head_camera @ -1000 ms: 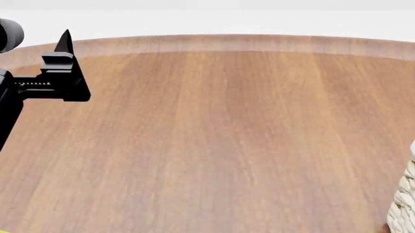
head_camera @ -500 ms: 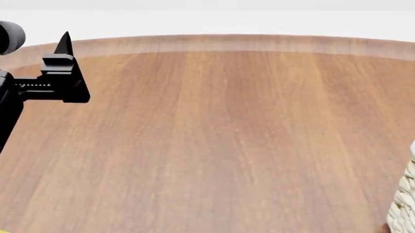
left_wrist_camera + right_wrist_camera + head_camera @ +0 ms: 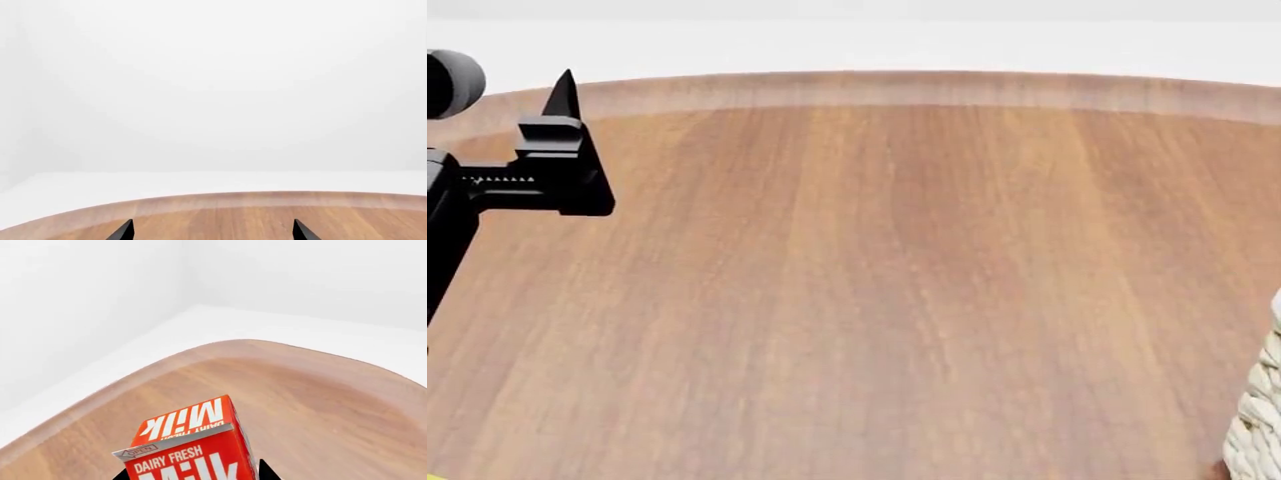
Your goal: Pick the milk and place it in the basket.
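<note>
- The milk [image 3: 190, 447] sits right between the two black fingers of the right gripper [image 3: 193, 471], seen in the right wrist view.
- One dark fingertip [image 3: 267, 471] shows on one side of the carton and a smaller dark tip shows on the other side.
- The tips are right up against the carton's sides, so the right gripper looks closed on the milk, holding it.
- The carton's top is red with white "Milk" letters, and the words "DAIRY FRESH" and a small "OPEN" arrow can be read on it.
- The low part of the carton is cut off by the picture's edge, so I cannot tell if it touches the table [image 3: 320, 405].
- Past the milk lies the brown wooden table with its round edge, and past that a white floor and white walls.
- The left gripper [image 3: 212, 232] shows two black pointed tips set well apart, with bare wood between them, so it is open and holds nothing.
- In the head view the left gripper [image 3: 558, 150] is at the left side, over the table [image 3: 881, 280], with one sharp tip pointing up.
- A gray round part of the left arm shows at the far left edge.
- A small bit of the basket [image 3: 1261, 410] peeks in at the lower right edge of the head view, well apart from the left gripper.
- The milk and the right gripper are not seen in the head view.
</note>
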You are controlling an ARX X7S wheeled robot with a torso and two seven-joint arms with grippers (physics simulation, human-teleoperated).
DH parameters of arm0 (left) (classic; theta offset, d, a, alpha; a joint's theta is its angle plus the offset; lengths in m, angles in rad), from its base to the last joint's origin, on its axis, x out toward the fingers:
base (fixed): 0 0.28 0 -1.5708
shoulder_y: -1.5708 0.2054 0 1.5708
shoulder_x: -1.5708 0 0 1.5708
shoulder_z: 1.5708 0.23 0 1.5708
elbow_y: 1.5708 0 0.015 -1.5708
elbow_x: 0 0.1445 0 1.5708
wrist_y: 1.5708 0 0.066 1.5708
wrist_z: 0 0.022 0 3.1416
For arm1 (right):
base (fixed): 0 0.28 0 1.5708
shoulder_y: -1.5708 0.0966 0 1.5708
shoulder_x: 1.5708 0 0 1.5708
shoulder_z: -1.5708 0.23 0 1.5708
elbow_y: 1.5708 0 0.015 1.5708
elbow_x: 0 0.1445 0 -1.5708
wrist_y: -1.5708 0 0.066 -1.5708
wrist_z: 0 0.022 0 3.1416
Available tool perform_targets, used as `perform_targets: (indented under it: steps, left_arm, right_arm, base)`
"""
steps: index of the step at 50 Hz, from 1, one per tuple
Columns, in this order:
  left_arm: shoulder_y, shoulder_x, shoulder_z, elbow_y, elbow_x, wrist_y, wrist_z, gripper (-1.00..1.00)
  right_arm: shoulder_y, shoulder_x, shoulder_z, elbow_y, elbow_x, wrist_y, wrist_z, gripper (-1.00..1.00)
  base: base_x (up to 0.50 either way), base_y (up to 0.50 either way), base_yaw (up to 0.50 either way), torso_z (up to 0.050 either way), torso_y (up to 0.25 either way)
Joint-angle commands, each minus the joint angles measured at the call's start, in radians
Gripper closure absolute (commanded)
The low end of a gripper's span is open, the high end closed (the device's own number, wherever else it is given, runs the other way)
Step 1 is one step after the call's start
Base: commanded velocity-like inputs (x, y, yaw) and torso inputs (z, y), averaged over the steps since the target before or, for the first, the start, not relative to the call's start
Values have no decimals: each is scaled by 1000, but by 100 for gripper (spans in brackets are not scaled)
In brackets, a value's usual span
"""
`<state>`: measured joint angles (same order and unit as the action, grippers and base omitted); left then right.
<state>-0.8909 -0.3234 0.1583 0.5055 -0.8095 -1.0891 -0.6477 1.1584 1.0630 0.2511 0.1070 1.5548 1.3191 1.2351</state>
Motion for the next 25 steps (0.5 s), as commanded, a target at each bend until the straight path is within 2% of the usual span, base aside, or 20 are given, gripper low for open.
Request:
perform_targets:
  steps: [1, 8, 25]
  left_arm:
    - [-5, 0, 4, 1, -6, -1, -5, -100]
    - [0, -3, 7, 2, -8, 4, -6, -100]
    - [5, -11, 12, 0, -9, 13, -7, -100]
  right_arm:
    - [66, -17, -68, 2, -27, -1, -133, 100]
    - [50, -39, -77, 17, -27, -14, -180, 100]
    - [-169, -78, 73, 19, 31, -79, -219, 100]
  base:
    - [0, 0, 0, 0, 0]
    - [0, 0, 0, 0, 1]
    - [0, 0, 0, 1, 1]
